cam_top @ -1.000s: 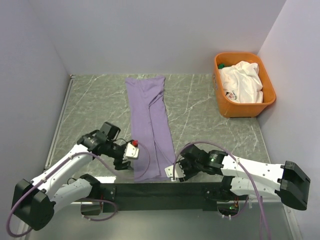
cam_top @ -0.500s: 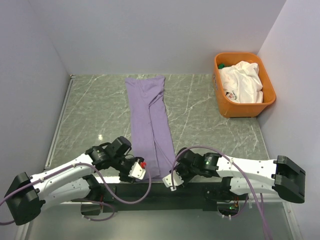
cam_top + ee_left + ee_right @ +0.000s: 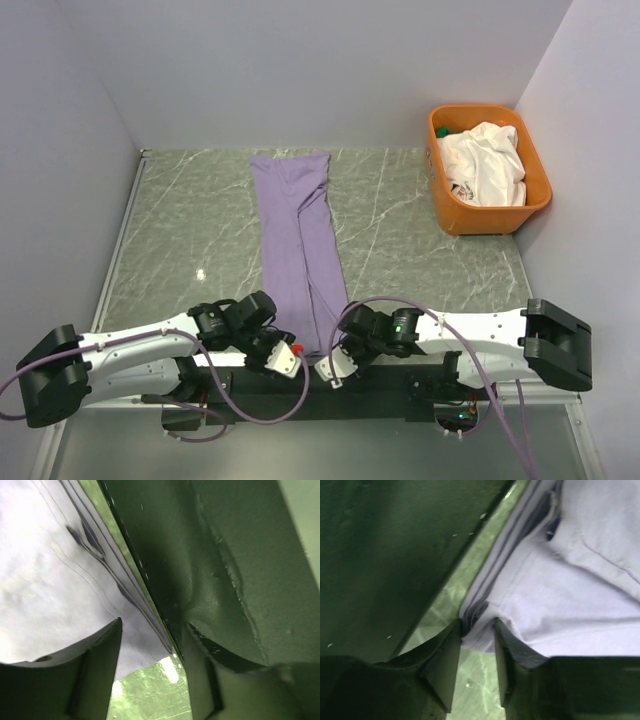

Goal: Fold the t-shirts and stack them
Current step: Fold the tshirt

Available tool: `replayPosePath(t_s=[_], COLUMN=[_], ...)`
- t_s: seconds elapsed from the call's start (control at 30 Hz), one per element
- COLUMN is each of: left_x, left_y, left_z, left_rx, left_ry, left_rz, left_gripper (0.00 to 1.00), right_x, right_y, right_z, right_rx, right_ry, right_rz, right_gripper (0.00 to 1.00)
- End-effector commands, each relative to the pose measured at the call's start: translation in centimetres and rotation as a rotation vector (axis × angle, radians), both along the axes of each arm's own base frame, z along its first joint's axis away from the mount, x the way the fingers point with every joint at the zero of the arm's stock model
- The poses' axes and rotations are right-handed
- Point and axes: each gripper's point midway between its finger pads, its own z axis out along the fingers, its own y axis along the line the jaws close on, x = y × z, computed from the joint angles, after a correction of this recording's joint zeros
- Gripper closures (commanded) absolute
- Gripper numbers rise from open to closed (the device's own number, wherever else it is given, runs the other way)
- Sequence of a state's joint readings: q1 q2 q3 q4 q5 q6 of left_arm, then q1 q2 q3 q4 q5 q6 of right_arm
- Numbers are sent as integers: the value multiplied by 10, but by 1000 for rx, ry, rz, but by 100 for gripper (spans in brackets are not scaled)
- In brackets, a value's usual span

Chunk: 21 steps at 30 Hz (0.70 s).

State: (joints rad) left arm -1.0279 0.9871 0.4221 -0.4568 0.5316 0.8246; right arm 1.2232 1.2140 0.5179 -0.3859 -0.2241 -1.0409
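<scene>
Lavender shirt (image 3: 298, 245) lies as a folded strip on the table (image 3: 430, 250), near hem at the front edge, so left gripper (image 3: 289, 360) sits low, spread over one corner, and right gripper (image 3: 328, 366) is narrowed on the other, clamp unclear, likely to lift for the next fold.

Top view. A grey-green marbled counter (image 3: 200, 220) fills the floor of a cell enclosed by plain pale walls (image 3: 320, 70) at the left, far and right sides. A metal rail (image 3: 122, 235) runs along the counter's left edge. An orange plastic tub (image 3: 485, 220) stands upright in the far right corner, near the right wall; a small green item (image 3: 441, 130) shows at its far left inner corner. A black strip (image 3: 380, 385) lies along the near edge. A small bright glare spot (image 3: 203, 273) marks the counter left of centre.
</scene>
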Motion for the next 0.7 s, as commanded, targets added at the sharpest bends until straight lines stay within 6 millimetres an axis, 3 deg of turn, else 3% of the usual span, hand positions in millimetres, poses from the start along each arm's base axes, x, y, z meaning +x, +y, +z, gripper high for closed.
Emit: replayPosePath(t_s=[0.0, 0.33, 0.4, 0.5, 0.6, 0.67], left_x=[9, 20, 24, 24, 28, 26], left_y=[0, 16, 15, 16, 13, 5], left_z=[-10, -29, -30, -31, -25, -9], left_rx=[31, 143, 139, 131, 109, 47], left_ry=[-38, -88, -115, -130, -140, -143], left_rz=[26, 51, 39, 30, 51, 51], left_gripper=[46, 54, 65, 73, 84, 94], right_x=[-1, 15, 17, 18, 15, 13], right_y=[-22, -18, -18, -17, -16, -10], right_z=[-22, -31, -31, -28, -19, -7], right_rx=[-110, -128, -130, -118, -96, -59], right_ry=[-4, -84, -93, -96, -75, -60], right_rz=[-30, -91, -105, -117, -130, -144], right_gripper=[61, 83, 91, 100, 100, 100])
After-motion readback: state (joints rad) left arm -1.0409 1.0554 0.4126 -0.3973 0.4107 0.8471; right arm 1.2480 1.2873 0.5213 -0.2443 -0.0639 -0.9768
